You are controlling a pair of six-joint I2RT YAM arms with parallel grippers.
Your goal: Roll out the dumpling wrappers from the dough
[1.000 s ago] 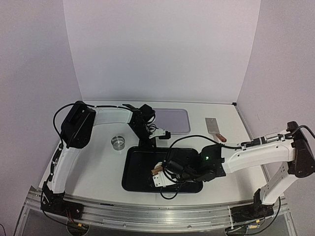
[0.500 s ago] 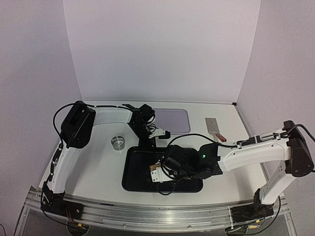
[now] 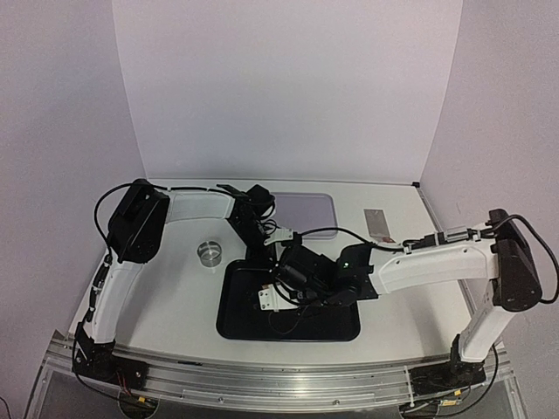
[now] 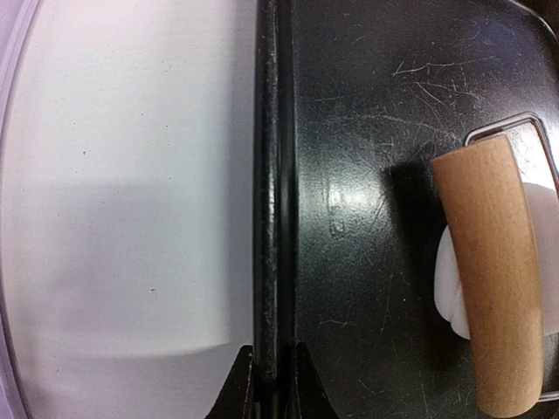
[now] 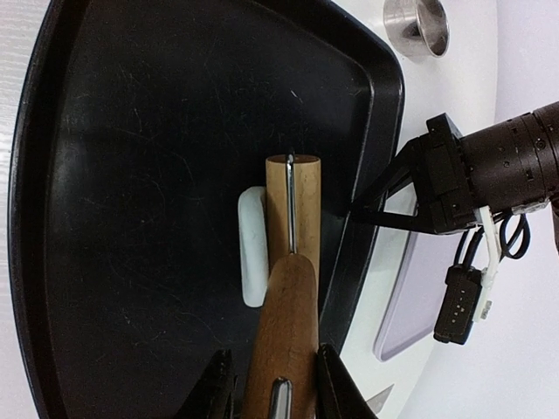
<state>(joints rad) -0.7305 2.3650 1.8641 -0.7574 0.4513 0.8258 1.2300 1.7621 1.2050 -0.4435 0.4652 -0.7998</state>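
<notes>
Firmly, the left gripper (image 4: 272, 371) is clamped on the black tray (image 4: 271, 131) rim; the right gripper (image 5: 271, 377) is closed around the wooden roller (image 5: 293, 205) handle, with the roller lying over the white dough (image 5: 252, 253).

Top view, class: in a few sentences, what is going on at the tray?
The right gripper holds a wooden roller by its handle, and the roller lies over a lump of white dough in the black tray. The left gripper is shut on the tray's far rim. A metal cutter stands outside the tray, to its left.
</notes>
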